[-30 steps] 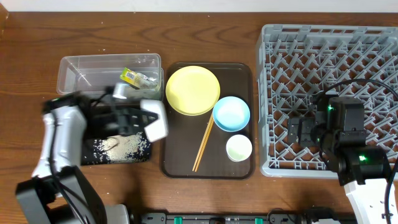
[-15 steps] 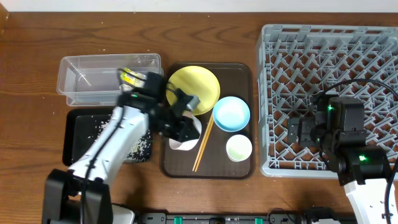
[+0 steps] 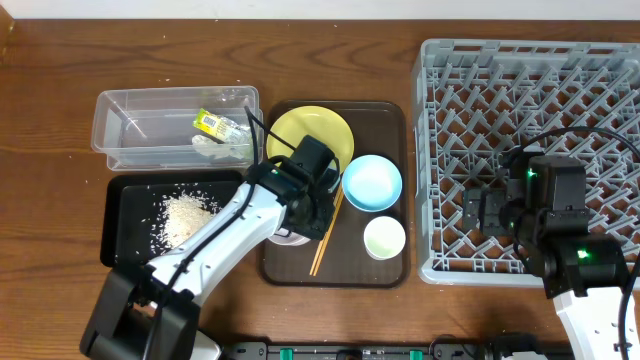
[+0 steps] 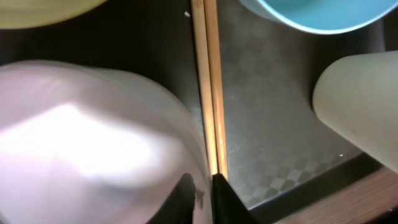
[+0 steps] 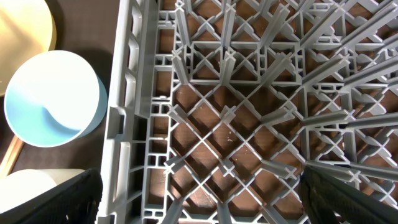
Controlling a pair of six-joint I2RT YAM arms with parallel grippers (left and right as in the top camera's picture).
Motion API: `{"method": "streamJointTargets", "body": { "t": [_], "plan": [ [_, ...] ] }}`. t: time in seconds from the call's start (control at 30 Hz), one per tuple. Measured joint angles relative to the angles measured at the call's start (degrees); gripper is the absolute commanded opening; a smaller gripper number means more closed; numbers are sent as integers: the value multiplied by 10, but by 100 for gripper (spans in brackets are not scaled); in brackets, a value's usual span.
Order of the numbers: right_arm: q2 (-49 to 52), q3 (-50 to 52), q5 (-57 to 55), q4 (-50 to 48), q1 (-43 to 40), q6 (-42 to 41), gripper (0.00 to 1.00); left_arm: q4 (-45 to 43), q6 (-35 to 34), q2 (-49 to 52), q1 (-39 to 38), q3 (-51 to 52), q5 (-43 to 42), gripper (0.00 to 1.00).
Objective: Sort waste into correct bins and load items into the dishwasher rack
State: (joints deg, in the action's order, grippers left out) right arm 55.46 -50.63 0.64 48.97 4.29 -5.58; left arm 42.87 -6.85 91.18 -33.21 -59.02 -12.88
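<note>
Well, from overhead the left arm [image 3: 215, 235] stretches across to the brown tray [image 3: 350, 262]. The left gripper [image 3: 306, 214] sits low over the white bowl [image 3: 289, 238]. Only a pale sliver of that bowl shows under the arm, at the tray's near left, just beside the chopsticks [image 3: 320, 250]. How wide that gripper stands, and whether it has the bowl, I cannot tell from up here. On the same tray lie the plate [image 3: 300, 135] at the back, the blue bowl [image 3: 372, 184] just beside its right edge, and the cup [image 3: 384, 238] in front of that bowl. Left of the tray, the tub [image 3: 130, 110] holds the wrapper [image 3: 211, 123], and the black tray [image 3: 120, 245] in front of it carries a heap of rice [image 3: 185, 214]. The rack [image 3: 450, 70] fills the right of the table [image 3: 50, 60], with the right gripper [image 3: 480, 212] hanging over its near left part. The left wrist view is close and blurred. The white bowl fills its left side and the chopsticks run side by side up the middle. Two dark fingertips poke in at the bottom, right against the bowl's edge, and the blue bowl and cup peek in at the right; the grip cannot be made out here either. The right wrist view looks down among the rack's pegs. The right gripper's two tips sit far apart at the bottom corners with nothing held between them, spread wide and empty. The blue bowl and plate show past the rack's wall at left.
</note>
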Motion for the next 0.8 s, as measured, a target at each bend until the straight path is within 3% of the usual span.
{"method": "streamJointTargets", "body": {
  "t": [0.1,0.23,0.43,0.8],
  "plan": [
    [0,0,0,0,0,0,99,0,-9,6,-6,0,8,31],
    [0,0,0,0,0,0,99,0,-9,7,-8,0,11,48],
    [0,0,0,0,0,0,99,19,-10,-2,-8,-13,12,63],
    [0,0,0,0,0,0,99,-16,-13,-54,-37,-45,-42,64]
  ]
}}
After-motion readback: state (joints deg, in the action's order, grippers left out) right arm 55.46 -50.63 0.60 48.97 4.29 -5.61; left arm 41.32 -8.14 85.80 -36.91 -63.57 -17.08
